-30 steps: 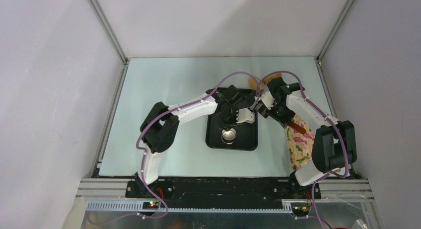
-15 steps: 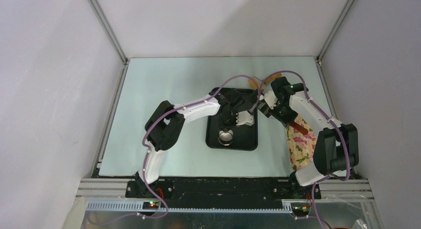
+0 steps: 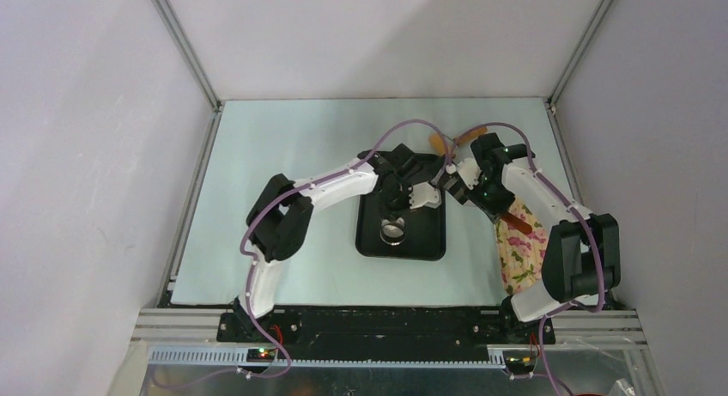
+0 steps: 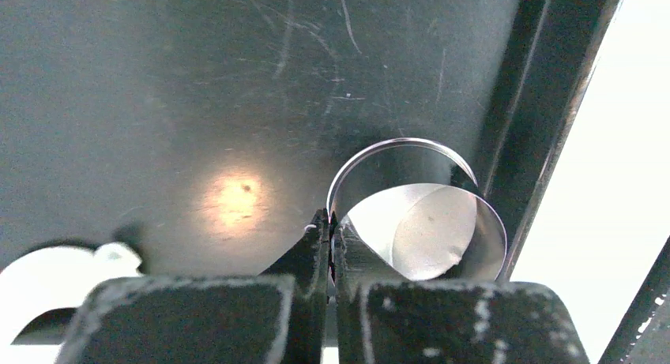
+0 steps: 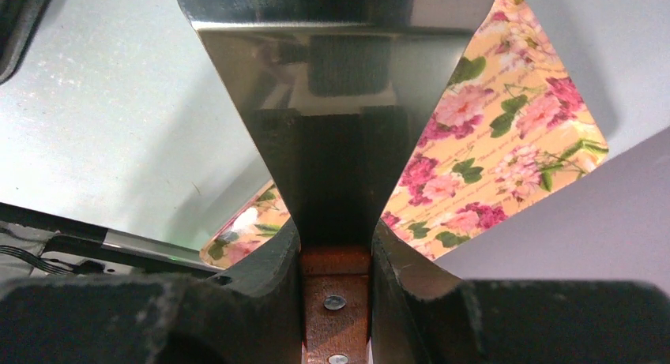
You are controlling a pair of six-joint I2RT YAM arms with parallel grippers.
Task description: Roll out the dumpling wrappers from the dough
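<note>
Left gripper (image 4: 330, 222): my fingers (image 4: 304, 261) are pressed together on the thin wall of the steel cup (image 4: 430, 238). The cup's rim runs straight into the seam between them, so it's a pinch on the rim. Can't tell if the cup is lifted or resting.

The cup is over the black tray (image 4: 197, 103), just beside the tray's raised rim (image 4: 537, 103) on the right of my wrist view, so it's tight on that side. Ahead and to the left is bare, scratched tray floor with room to move.

Dough (image 4: 47, 289): a white rounded lump at the lower left of the wrist view, on the tray floor and apart from the cup. My finger and the frame edge cut part of it off. I can't pick it out in the top view.

Right gripper (image 5: 336, 245): fingers clamped on the riveted wooden handle of a scraper (image 5: 340, 72). Its steel blade flares out ahead over the floral cloth (image 5: 506, 135). Can't tell if the blade touches the cloth.

From above, the cup sits in the near half of the tray. My two wrists are close together over the tray's far right corner, so clearance is tight there. An orange-brown piece (image 3: 436, 143) shows behind them; can't tell what it is.

The table (image 3: 275, 164) is open from the tray out to the left wall. On the right there's only a narrow strip, with the cloth, my right arm, then the wall.
</note>
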